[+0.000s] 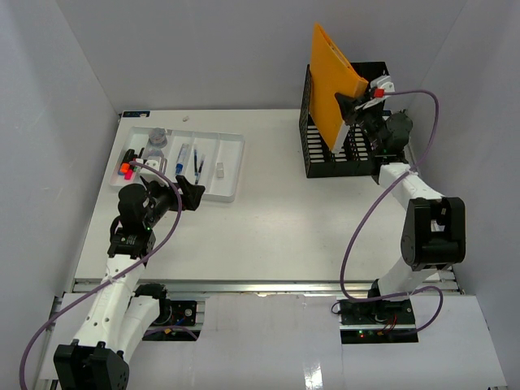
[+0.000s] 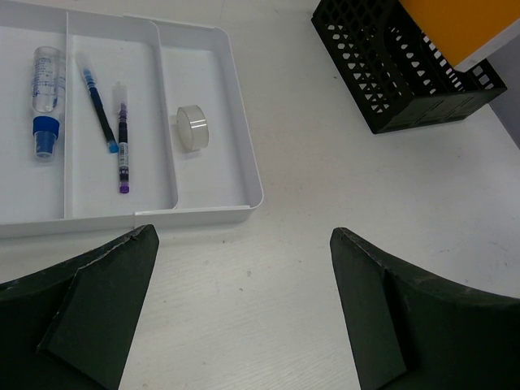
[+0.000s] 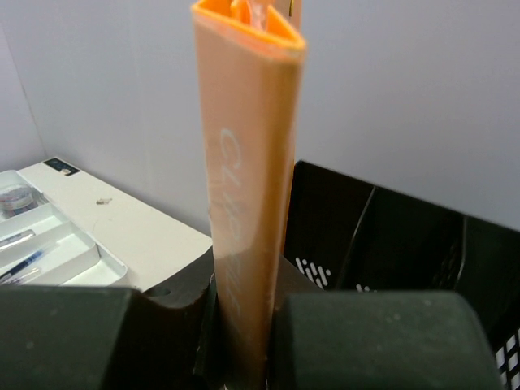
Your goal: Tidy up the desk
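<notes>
The white desk (image 1: 276, 227) has a metal rail along its near edge. My right gripper (image 1: 351, 110) is shut on an orange folder (image 1: 333, 77) and holds it upright, tilted, over the black mesh file rack (image 1: 345, 154) at the back right. In the right wrist view the folder's edge (image 3: 248, 179) stands clamped between my fingers. My left gripper (image 1: 191, 193) is open and empty, well above the desk beside the white compartmented tray (image 1: 231, 175). In the left wrist view its fingers (image 2: 106, 301) stand wide apart over bare desk (image 2: 268, 309).
The tray (image 2: 244, 162) holds a small bottle (image 2: 45, 89), two pens (image 2: 122, 138) and a roll of clear tape (image 2: 193, 127). The black rack (image 2: 390, 73) stands to the right. Grey walls close in the desk on three sides.
</notes>
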